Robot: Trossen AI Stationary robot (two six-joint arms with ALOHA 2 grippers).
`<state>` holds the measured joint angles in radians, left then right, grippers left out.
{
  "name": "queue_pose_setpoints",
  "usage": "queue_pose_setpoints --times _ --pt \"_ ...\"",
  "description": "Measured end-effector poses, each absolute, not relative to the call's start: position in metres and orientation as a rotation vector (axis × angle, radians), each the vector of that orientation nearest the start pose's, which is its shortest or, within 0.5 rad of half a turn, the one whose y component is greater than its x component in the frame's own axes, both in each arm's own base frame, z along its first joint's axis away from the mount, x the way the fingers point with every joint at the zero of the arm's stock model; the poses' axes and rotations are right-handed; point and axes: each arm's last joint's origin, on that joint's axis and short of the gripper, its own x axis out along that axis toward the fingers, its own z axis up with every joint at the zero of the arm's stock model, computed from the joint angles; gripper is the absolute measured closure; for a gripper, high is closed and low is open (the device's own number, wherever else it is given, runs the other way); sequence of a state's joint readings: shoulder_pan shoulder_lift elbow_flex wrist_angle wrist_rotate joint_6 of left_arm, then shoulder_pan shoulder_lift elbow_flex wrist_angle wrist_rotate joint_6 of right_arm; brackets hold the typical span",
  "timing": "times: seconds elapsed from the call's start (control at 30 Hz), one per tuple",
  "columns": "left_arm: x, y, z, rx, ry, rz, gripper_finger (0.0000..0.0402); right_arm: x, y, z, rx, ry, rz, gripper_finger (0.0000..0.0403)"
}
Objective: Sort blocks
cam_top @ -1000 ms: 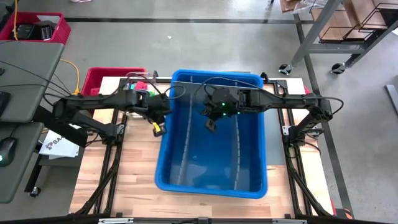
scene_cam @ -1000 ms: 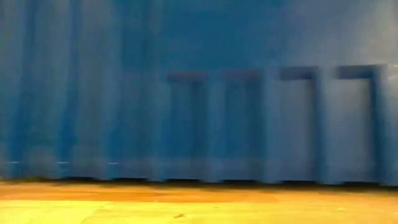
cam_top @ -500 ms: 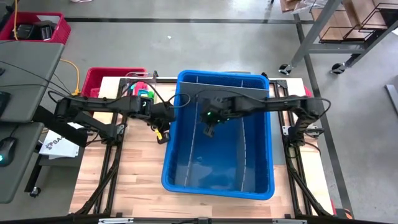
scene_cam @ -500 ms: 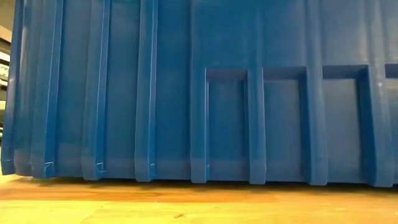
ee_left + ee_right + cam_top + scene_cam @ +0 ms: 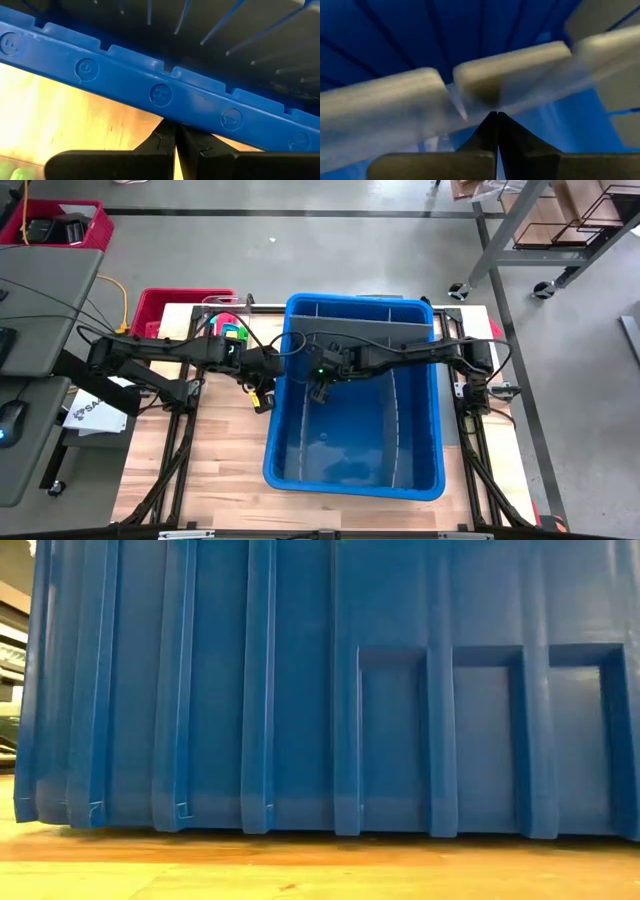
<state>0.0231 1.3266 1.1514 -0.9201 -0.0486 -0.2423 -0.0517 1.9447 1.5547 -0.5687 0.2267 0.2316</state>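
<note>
The large blue bin (image 5: 355,450) stands on the wooden table and fills the low view as a blue wall (image 5: 320,690). Thin grey divider panels (image 5: 308,415) stand inside it. A few small blocks (image 5: 232,330), green and pink, lie in a clear container at the far left. My left gripper (image 5: 262,398) is shut at the bin's left rim, outside it. My right gripper (image 5: 320,390) is shut inside the bin, right at the top edge of a grey divider (image 5: 490,75). My left gripper's shut fingertips (image 5: 172,134) meet the blue bin's left rim (image 5: 172,107) from outside, slanting down and coming from the table's left. The tips end under the rim's lip, which hides the spot itself. My right gripper's shut fingertips (image 5: 495,125) stand against the grey divider's top edge (image 5: 485,97), pointing down into the bin. The view is blurred, so I cannot tell whether they touch it.
A red crate (image 5: 170,310) stands at the table's far left corner behind the blocks. Bare wooden table (image 5: 215,470) lies left of the bin and in front of it. A grey panel (image 5: 360,335) leans across the bin's far end.
The blue bin has slid toward the table's right edge and turned slightly, its left rim following my left gripper, which has gone a little to the right. My right gripper has sunk into the bin and gone toward its left wall. Both have stayed shut.
</note>
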Motion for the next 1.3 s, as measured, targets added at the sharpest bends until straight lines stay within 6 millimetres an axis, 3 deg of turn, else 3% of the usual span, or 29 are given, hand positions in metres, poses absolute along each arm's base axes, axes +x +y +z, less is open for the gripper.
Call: queue_pose_setpoints --times 0.2,0.43,0.53,0.73,0.9,1.1,1.2,1.3 --pt "0.252 0.007 0.29 -0.196 1.082 0.193 0.0401 0.422 -0.028 0.238 0.141 0.886 -0.34 0.0403" --pt "0.251 0.008 0.291 -0.162 1.081 0.199 0.0401 0.402 -0.024 0.259 0.174 0.946 -0.264 0.0403" --pt "0.25 0.009 0.293 -0.152 1.072 0.217 0.0401 0.388 -0.022 0.282 0.197 0.926 -0.224 0.0403" --pt "0.239 0.01 0.305 -0.142 1.013 0.233 0.0401 0.34 -0.015 0.352 0.158 0.763 -0.176 0.0403" --pt "0.221 0.011 0.338 -0.076 0.875 0.251 0.0401 0.292 -0.012 0.395 0.158 0.676 -0.176 0.0403" --pt "0.198 -0.007 0.38 -0.023 0.724 0.156 0.0401 0.253 0.023 0.402 0.228 0.807 -0.035 0.0403" --pt "0.188 -0.026 0.38 0.07 0.832 0.061 0.0401 0.245 0.048 0.395 0.198 0.912 0.021 0.0403" --pt "0.172 -0.034 0.368 0.15 1.036 0.121 0.0401 0.243 0.062 0.387 0.16 0.971 -0.033 0.0403"
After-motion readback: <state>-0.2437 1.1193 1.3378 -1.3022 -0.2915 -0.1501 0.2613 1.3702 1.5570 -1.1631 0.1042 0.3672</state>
